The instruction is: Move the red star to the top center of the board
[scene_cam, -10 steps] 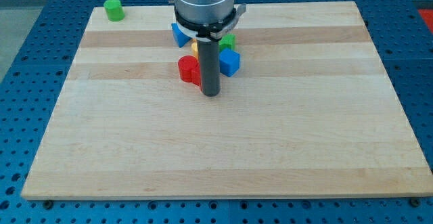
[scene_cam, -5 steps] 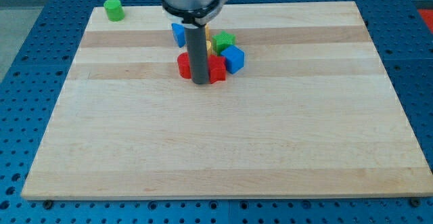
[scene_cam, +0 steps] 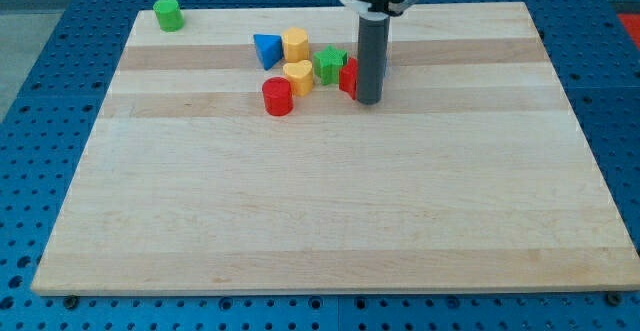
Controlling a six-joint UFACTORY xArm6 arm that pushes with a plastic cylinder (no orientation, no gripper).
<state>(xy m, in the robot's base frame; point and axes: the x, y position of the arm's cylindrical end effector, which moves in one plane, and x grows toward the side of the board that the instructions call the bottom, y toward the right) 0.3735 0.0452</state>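
The arm comes in from the view's top, right of centre, and only its lowest part shows: a pale grey metal collar, cut off by the frame edge. Out of that collar drops the straight dark rod (scene_cam: 370,59), hanging upright, with no lean to either side. It runs down to my tip (scene_cam: 369,101), which sits at the desk surface in the upper part of the view, a touch right of the middle. The rod's lower end looks flat and blunt. Nothing more of the arm is visible above the collar.
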